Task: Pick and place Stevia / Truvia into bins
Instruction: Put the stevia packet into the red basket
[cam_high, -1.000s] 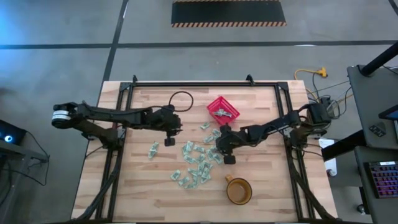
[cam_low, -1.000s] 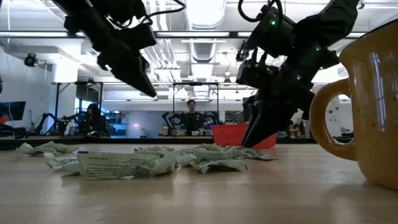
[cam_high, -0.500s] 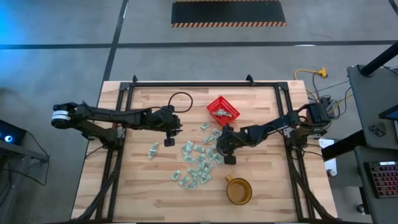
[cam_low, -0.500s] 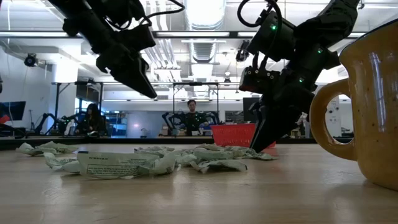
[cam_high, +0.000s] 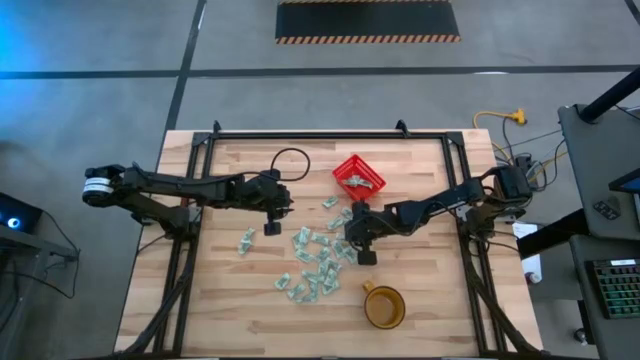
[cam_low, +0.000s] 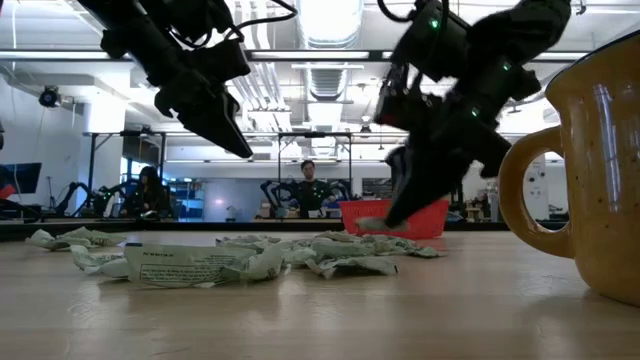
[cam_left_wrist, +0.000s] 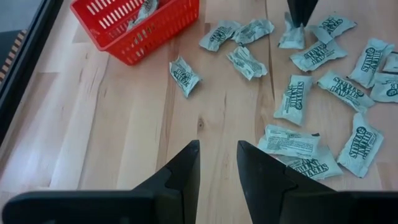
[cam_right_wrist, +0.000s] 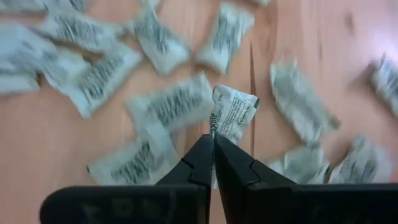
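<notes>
My right jaws are pinched shut on one sachet's edge, just above the pile on the table. Thin grip: could slip before reaching the red basket. Left jaws narrow, empty.

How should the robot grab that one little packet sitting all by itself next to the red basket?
Pinch the lone packet across its narrow width, coming straight down from above. It lies flat and clear of the red basket, so fingers fit along both long edges.

A robotics lab: more robot arms and seated people behind the table.
</notes>
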